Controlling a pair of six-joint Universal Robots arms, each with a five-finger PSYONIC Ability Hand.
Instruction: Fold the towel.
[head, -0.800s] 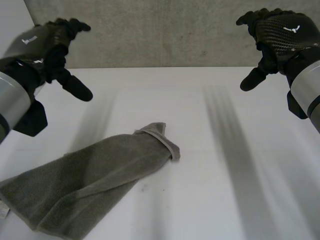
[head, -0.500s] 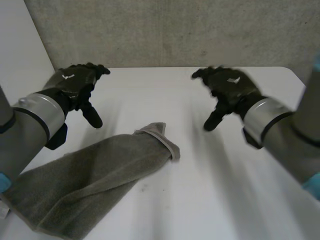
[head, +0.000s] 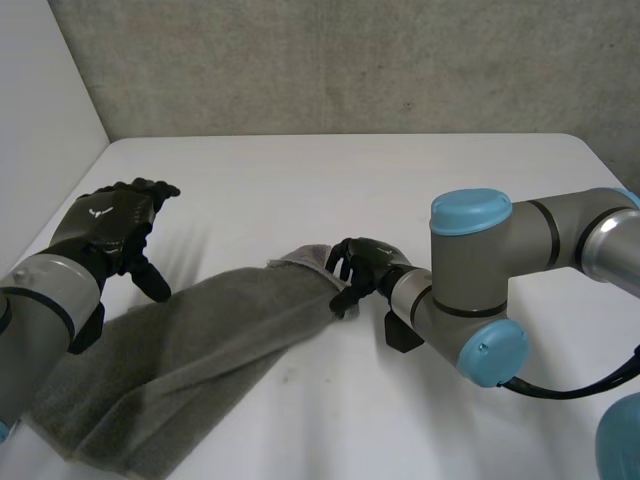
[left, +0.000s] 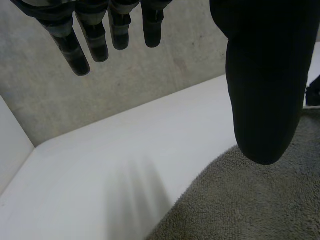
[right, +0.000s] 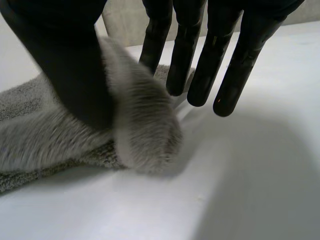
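Note:
A grey towel (head: 200, 340) lies bunched in a long diagonal strip on the white table (head: 400, 180), running from the near left to the middle. My right hand (head: 365, 265) is at its far corner. In the right wrist view the thumb (right: 75, 65) presses that raised corner of the towel (right: 140, 120) against the fingers (right: 195, 60). My left hand (head: 105, 225) hovers open beside the towel's left long edge. In its wrist view the straight fingers (left: 100, 35) and thumb (left: 260, 75) hold nothing, and the towel (left: 250, 210) lies under the thumb.
A grey concrete wall (head: 350, 60) runs along the table's far edge and a white wall (head: 40, 120) stands at the left. My right arm's elbow (head: 480, 290) is low over the table's right half.
Both hands have come down from high above the table. The right hand swung left to the towel's far corner and closed on it. The left hand dropped beside the towel's left edge.

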